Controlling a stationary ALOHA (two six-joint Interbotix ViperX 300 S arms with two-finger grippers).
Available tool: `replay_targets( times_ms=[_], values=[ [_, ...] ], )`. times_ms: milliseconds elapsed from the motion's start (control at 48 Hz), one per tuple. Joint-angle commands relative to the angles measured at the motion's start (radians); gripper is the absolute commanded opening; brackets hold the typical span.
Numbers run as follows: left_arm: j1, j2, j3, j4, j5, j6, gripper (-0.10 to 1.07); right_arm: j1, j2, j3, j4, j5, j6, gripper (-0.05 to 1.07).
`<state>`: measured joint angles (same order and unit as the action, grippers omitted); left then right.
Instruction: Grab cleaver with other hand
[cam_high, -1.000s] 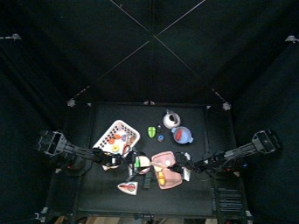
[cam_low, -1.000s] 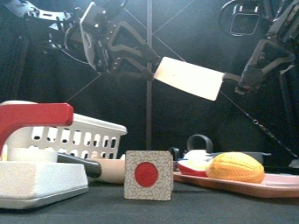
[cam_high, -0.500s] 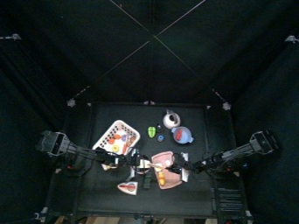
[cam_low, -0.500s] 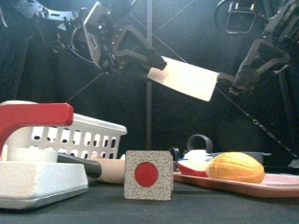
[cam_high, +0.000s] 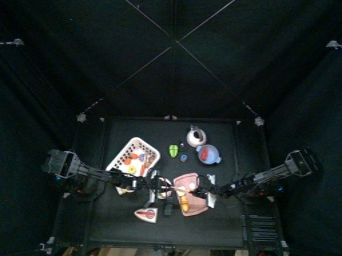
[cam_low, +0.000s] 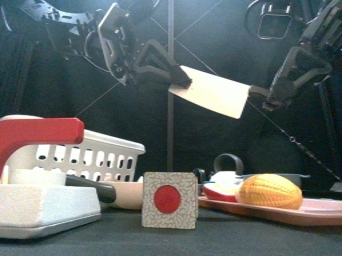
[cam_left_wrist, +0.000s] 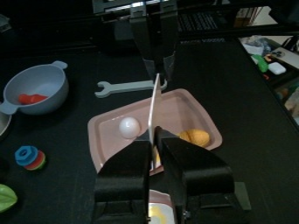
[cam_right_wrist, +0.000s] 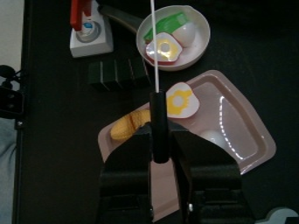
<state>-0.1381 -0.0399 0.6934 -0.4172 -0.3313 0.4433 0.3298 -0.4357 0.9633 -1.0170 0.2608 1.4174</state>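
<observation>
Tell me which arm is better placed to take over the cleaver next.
Left. The left claw already straddles the free end of the cleaver, blade between its fingers in the left wrist view. The right claw holds the handle end, so it likely only needs to let go once the left one grips.

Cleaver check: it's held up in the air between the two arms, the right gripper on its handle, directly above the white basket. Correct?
Not the basket. The top view shows the cleaver, handle in the right gripper, above the pink tray; the white basket sits off to the side.
</observation>
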Motion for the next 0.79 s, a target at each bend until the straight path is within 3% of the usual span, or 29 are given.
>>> replay_targets(
  times_ms=[0, 271, 396, 667, 771],
  values=[
    [0.008, -0.008, -0.026, 0.005, 0.008, 0.002, 0.47, -0.003, -0.008, -0.026, -0.003, -0.005, 0.000, 0.32],
    [0.008, 0.000, -0.029, 0.005, 0.008, 0.002, 0.43, -0.005, -0.008, -0.028, 0.000, -0.005, 0.002, 0.33],
    [0.008, 0.017, -0.031, 0.005, 0.006, 0.002, 0.38, -0.003, -0.014, -0.028, 0.005, -0.005, 0.002, 0.39],
    [0.008, 0.015, -0.029, 0.005, 0.003, 0.003, 0.34, -0.002, -0.026, -0.028, 0.028, -0.002, 0.002, 0.77],
    [0.002, 0.008, -0.018, 0.012, -0.008, 0.008, 0.34, 0.003, -0.035, -0.031, 0.028, -0.002, 0.002, 0.87]
  ],
)
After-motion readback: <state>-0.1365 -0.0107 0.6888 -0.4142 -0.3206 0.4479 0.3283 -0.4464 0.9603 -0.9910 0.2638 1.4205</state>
